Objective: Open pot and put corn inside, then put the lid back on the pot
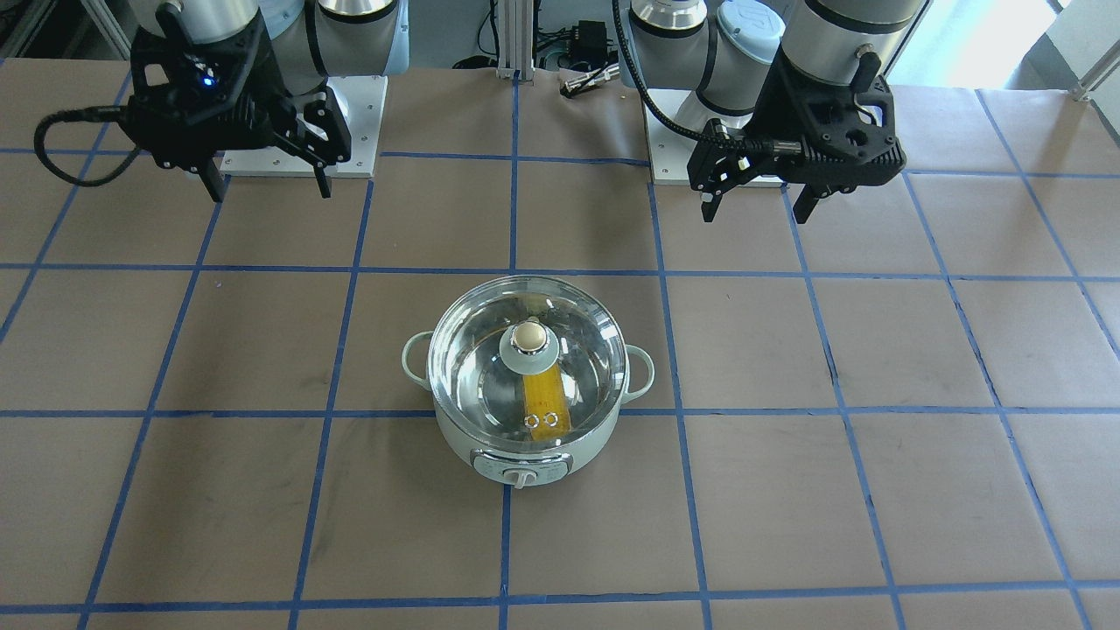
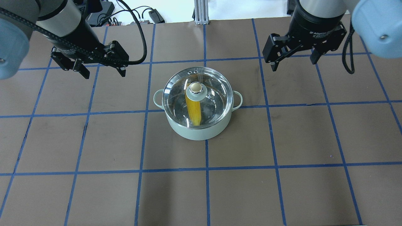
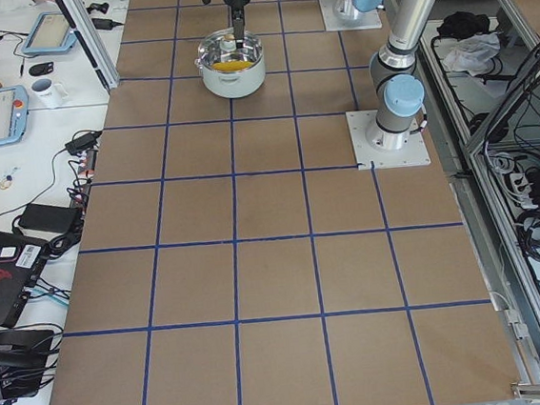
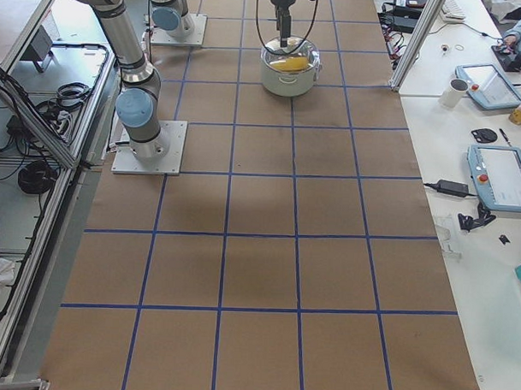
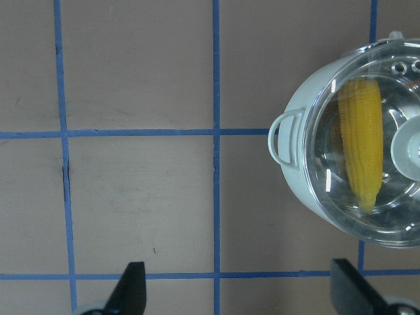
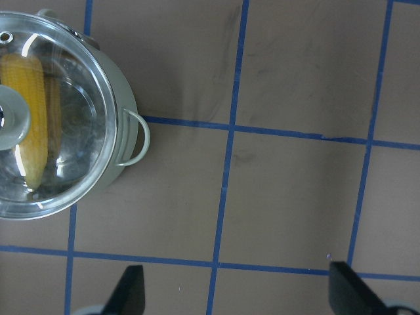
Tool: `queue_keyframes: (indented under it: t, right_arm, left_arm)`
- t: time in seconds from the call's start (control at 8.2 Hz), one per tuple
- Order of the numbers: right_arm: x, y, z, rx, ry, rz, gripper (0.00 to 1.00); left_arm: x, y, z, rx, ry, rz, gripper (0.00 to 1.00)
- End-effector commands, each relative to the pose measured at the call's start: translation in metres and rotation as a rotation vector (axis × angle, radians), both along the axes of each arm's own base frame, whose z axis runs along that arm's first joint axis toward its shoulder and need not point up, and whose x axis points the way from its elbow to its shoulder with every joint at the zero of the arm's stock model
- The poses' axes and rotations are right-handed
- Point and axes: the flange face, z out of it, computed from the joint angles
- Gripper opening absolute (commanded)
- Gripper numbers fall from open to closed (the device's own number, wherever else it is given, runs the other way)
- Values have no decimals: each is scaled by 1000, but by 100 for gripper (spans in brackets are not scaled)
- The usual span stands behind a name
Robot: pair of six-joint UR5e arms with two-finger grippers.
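Judging task done, lid seated on pot over corn, we note L gripper & R gripper hang clear, fingers spread, empty, w/ nothing left to grasp.

Small round pale mint-green pot stands on brown paper-covered table, over a crossing of blue tape grid lines. Loop handle on each side of pot.

Round clear glass lid with metal rim seated on pot; beige knob at centre, two vent holes at pot's far edge.

Bright yellow corn cob lies inside pot under the glass, pointed end toward pot's near wall.

Black two-finger left gripper: left of pot and farther back, well apart, fingers spread, nothing between them. Black two-finger right gripper: same on pot's right.
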Motion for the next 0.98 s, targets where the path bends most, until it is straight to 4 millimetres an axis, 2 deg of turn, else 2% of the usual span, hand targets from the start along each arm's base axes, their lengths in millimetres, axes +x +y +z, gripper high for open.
queue_keyframes:
  t: [0.0, 0.85]
  right_arm:
    - [-4, 16, 7, 21, 19, -8, 100]
    - [-3, 7, 11, -34, 5, 3, 100]
  left_arm:
    - [0, -8, -11, 19, -2, -2, 100]
    - [0, -9, -13, 25, -3, 0, 100]
